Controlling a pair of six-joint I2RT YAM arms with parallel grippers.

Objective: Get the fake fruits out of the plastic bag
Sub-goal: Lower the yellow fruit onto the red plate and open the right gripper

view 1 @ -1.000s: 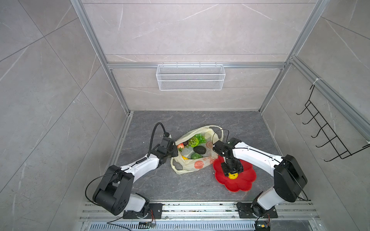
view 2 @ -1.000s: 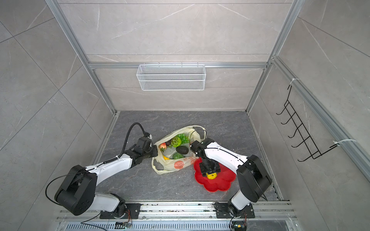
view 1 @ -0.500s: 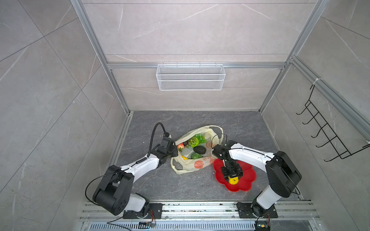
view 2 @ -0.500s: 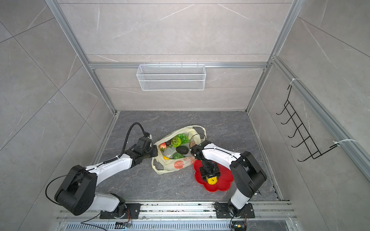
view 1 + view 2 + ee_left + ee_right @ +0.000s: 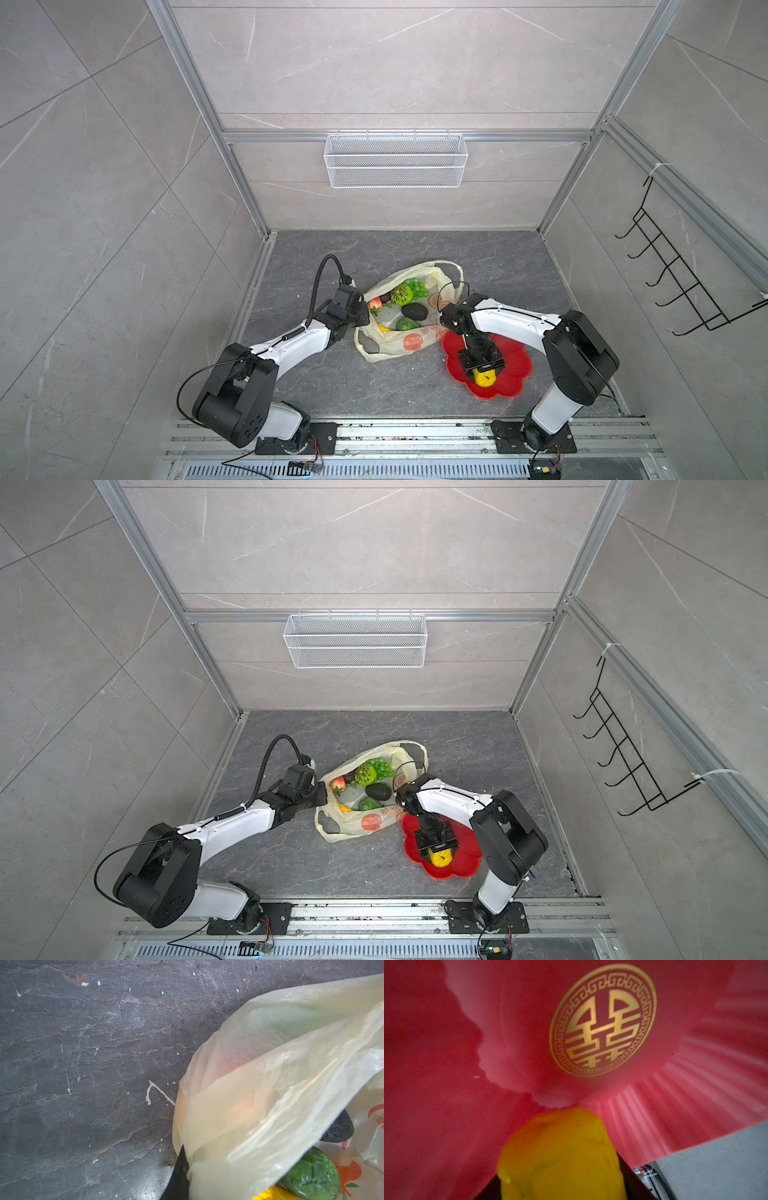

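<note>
The plastic bag [image 5: 399,340] [image 5: 357,825] lies open on the floor. It holds several fake fruits: a red strawberry [image 5: 375,304], a bumpy green fruit [image 5: 401,294], green grapes [image 5: 417,286], a dark avocado [image 5: 414,311] and a green one [image 5: 406,324]. My left gripper [image 5: 365,311] [image 5: 324,796] is shut on the bag's left rim. The left wrist view shows one dark finger [image 5: 180,1174] against the pinched film [image 5: 270,1084]. My right gripper [image 5: 484,372] [image 5: 439,852] is low over the plate, shut on a yellow lemon-like fruit [image 5: 485,378] [image 5: 560,1157].
A red flower-shaped plate [image 5: 515,382] [image 5: 469,862] [image 5: 488,1022] with a gold emblem lies right of the bag, touching it. A white wire basket [image 5: 395,166] hangs on the back wall, a black hook rack [image 5: 681,282] on the right wall. Metal rails run along the front.
My right gripper has carried the yellow fruit from the plate's middle toward its front part and lower. The left arm and the bag have stayed still.
</note>
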